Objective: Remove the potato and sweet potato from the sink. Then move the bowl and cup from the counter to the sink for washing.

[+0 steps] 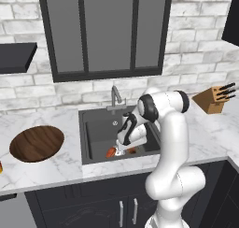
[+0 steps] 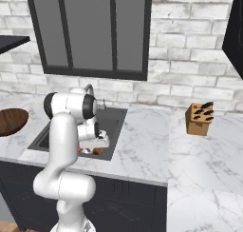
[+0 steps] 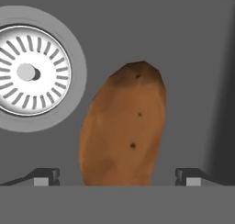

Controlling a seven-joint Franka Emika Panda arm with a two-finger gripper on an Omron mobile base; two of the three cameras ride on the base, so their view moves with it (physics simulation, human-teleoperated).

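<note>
Left base view: gripper (image 1: 121, 152) low inside sink (image 1: 95, 129), near front wall; sweet potato (image 1: 110, 153) just left of it, potato (image 1: 132, 151) just beneath. Bowl (image 1: 37, 143) on counter (image 1: 56, 168), left of sink.
Right base view: potato (image 2: 97, 151) at sink's near edge.
Hand view: fingertips (image 3: 46, 176) spread wide either side of potato (image 3: 124, 126), not touching; drain (image 3: 30, 71) beside it.

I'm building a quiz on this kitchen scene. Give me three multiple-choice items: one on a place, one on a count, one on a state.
1. Where is the wooden bowl?
A. in the sink
B. on the counter left of the sink
C. by the knife block

2. How many orange-brown lumps lie in the sink?
A. one
B. two
C. four

3. How is the pincer?
A. open astride the potato
B. shut on the potato
C. holding a cup

Key: B, it rests on marble left of the basin; B, the sweet potato and potato; A, tips stand wide either side.
</note>
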